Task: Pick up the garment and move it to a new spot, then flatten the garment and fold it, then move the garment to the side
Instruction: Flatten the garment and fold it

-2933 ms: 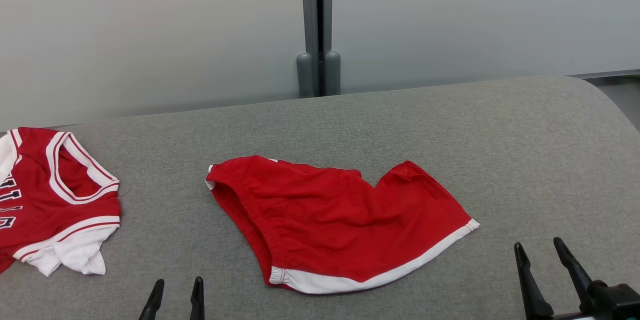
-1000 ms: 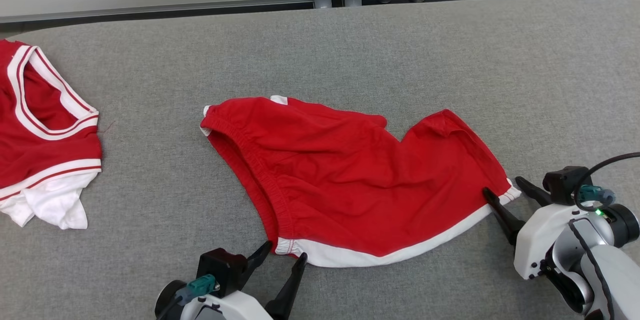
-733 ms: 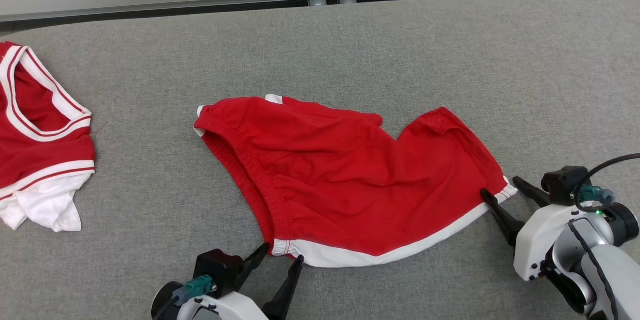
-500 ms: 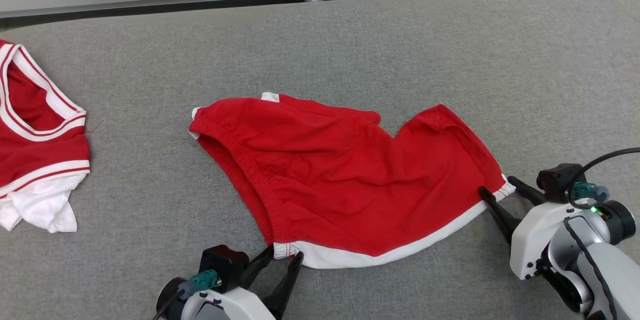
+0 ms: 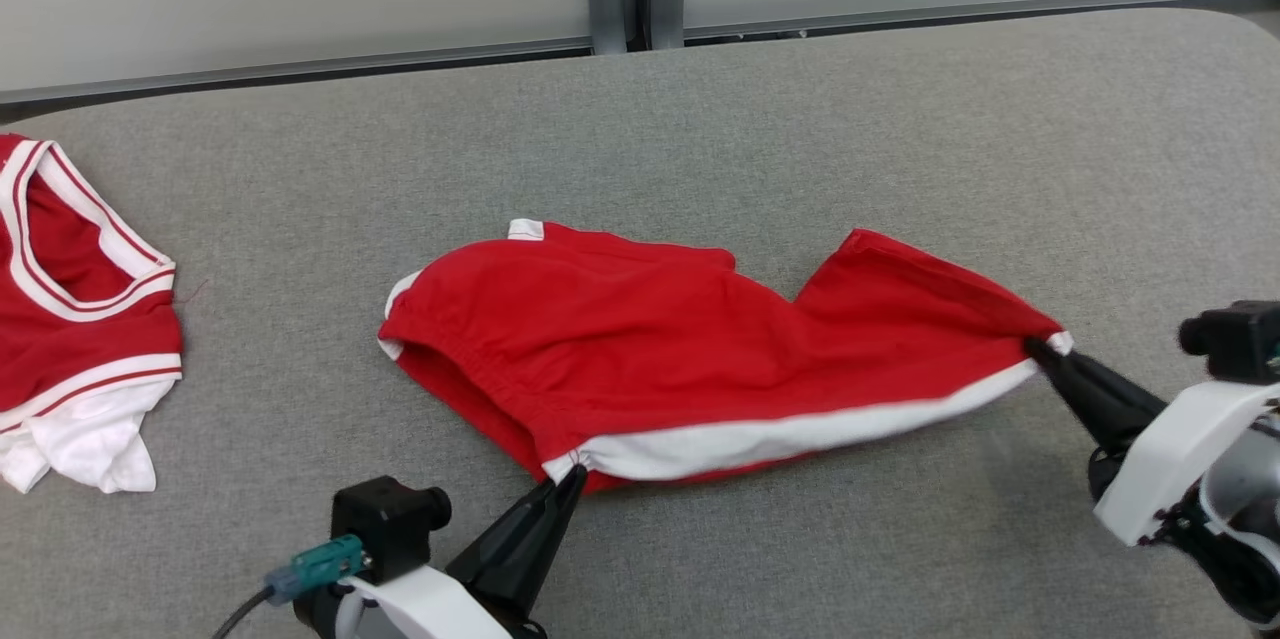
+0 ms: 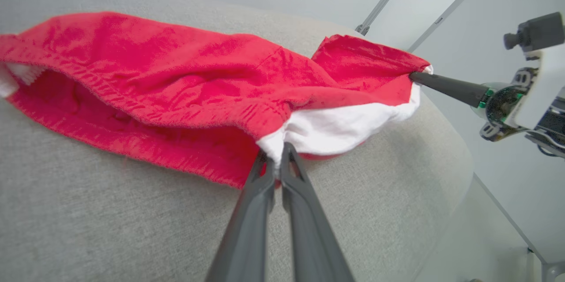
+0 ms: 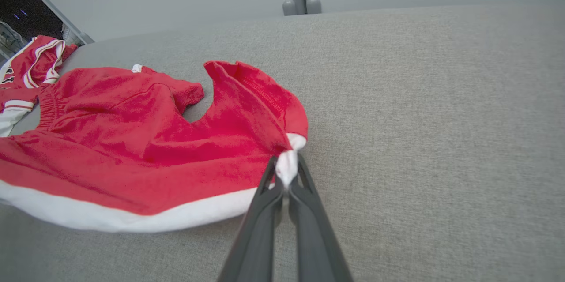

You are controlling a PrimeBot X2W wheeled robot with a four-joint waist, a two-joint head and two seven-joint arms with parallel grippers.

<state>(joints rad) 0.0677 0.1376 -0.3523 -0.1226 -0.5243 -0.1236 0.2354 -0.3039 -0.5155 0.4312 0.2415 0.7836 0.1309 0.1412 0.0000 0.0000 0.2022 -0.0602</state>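
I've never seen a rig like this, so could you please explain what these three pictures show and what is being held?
This is a robot with two arms, each ending in a gripper with two long dark fingers. The wide picture comes from a camera on its head, looking down at a grey padded table. The other two come from cameras on its wrists, each looking along that arm's own fingers.

Red shorts lie mid-table, and a red and white jersey lies at the robot's far left. The left gripper is shut on one end of the shorts' white band. The right gripper is shut on the other end. That edge is stretched between them.
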